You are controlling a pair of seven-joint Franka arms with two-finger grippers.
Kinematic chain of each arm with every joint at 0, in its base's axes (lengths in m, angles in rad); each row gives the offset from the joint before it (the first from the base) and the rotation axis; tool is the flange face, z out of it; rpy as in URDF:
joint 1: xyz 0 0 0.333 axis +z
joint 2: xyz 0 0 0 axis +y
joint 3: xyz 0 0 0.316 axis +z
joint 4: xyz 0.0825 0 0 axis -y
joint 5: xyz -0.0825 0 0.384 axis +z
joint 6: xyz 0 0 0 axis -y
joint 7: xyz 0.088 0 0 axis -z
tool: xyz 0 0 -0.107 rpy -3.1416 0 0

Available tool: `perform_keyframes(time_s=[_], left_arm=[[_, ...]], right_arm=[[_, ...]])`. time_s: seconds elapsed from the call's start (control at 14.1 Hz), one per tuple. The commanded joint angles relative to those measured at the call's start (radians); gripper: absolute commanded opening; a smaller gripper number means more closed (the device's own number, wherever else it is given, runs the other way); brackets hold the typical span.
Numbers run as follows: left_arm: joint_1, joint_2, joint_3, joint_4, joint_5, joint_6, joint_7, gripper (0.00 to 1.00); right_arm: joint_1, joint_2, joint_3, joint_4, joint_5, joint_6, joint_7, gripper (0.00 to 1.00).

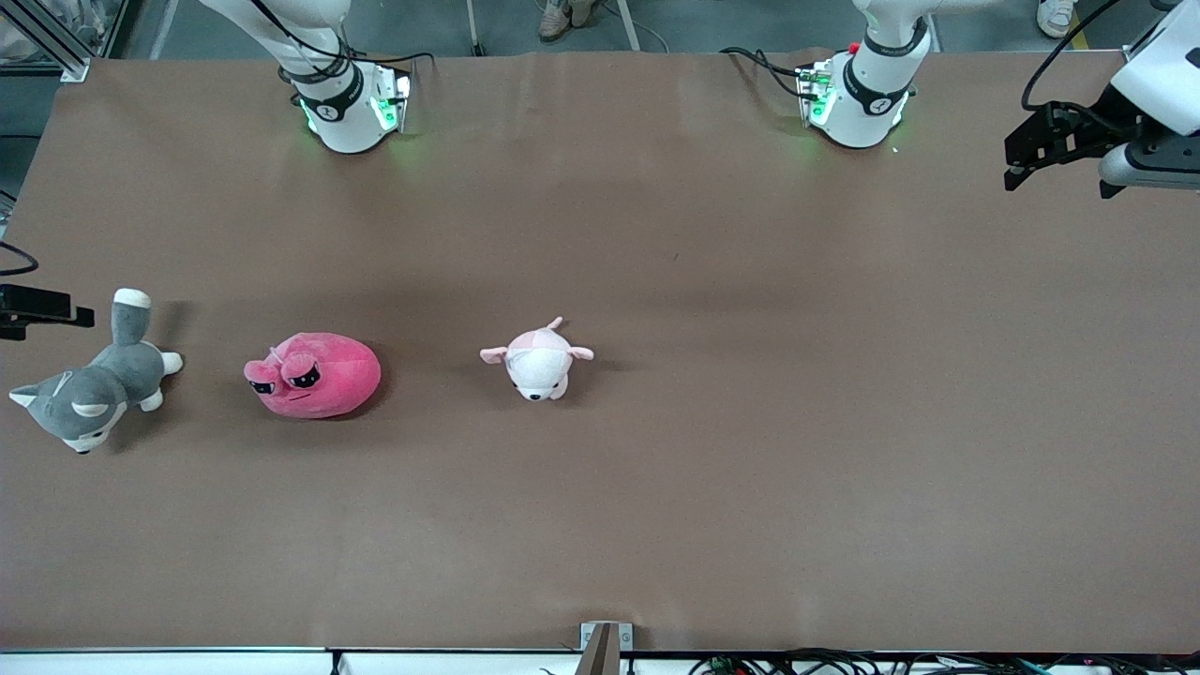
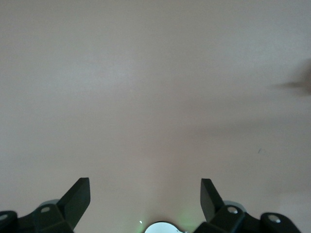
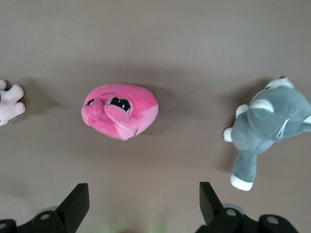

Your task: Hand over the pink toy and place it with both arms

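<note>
Pink toy (image 1: pixel 313 375) lies on table (image 1: pixel 750 422) toward right arm's end; right claw (image 3: pixel 144 206) over it, released; left claw (image 2: pixel 146 204) released over bare table.

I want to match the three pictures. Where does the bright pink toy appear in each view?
Front view: the bright pink toy lies on the table, between the grey plush dog and the pale pink plush.
Left wrist view: not in it, only bare table.
Right wrist view: near the picture's middle.
Shared landmark: the grey plush dog.
</note>
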Motion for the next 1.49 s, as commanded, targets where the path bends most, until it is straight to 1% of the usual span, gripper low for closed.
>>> perform_keyframes(time_s=[0.0, 0.07, 0.21, 0.36, 0.5, 0.64, 0.71, 0.92, 1.0, 1.07, 1.21, 1.35, 1.42], left_arm=[[0.022, -0.032, -0.002, -0.027, -0.037, 0.004, -0.036, 1.0], [0.022, -0.032, -0.002, -0.027, -0.037, 0.004, -0.044, 1.0], [0.029, -0.032, -0.002, -0.027, -0.037, 0.003, -0.05, 1.0], [0.033, -0.032, -0.002, -0.027, -0.039, 0.004, -0.05, 1.0], [0.033, -0.03, -0.002, -0.027, -0.039, 0.003, -0.05, 1.0], [0.033, -0.03, -0.002, -0.027, -0.039, 0.003, -0.049, 1.0], [0.033, -0.03, -0.002, -0.027, -0.039, 0.001, -0.049, 1.0], [0.033, -0.03, -0.002, -0.029, -0.039, -0.002, -0.044, 1.0], [0.033, -0.032, -0.002, -0.03, -0.037, -0.002, -0.036, 1.0], [0.033, -0.032, -0.002, -0.033, -0.039, -0.002, -0.032, 1.0], [0.033, -0.033, -0.002, -0.033, -0.037, -0.002, -0.032, 1.0], [0.033, -0.033, -0.002, -0.033, -0.037, -0.003, -0.03, 1.0], [0.033, -0.033, -0.004, -0.033, -0.036, -0.003, -0.032, 1.0]], right_arm=[[-0.002, -0.025, 0.001, -0.008, -0.037, 0.093, 0.018, 1.0], [0.004, -0.027, 0.0, -0.008, -0.038, 0.123, 0.021, 1.0], [0.019, -0.042, 0.0, -0.008, -0.054, 0.126, 0.063, 1.0], [0.031, -0.089, 0.001, -0.017, -0.058, 0.125, 0.094, 1.0], [0.051, -0.114, 0.001, -0.025, -0.07, 0.118, 0.096, 1.0], [0.071, -0.157, -0.003, -0.063, -0.072, 0.121, 0.099, 1.0], [0.091, -0.186, -0.02, -0.093, -0.072, 0.126, 0.122, 1.0], [0.229, -0.269, -0.147, -0.188, -0.071, 0.129, 0.173, 1.0], [0.235, -0.302, -0.155, -0.234, -0.066, 0.14, 0.182, 1.0], [0.231, -0.324, -0.155, -0.259, -0.06, 0.163, 0.189, 1.0], [0.228, -0.338, -0.151, -0.272, -0.057, 0.151, 0.189, 1.0], [0.213, -0.347, -0.114, -0.27, -0.057, 0.144, 0.189, 1.0], [0.179, -0.352, -0.084, -0.27, -0.057, 0.147, 0.189, 1.0]])
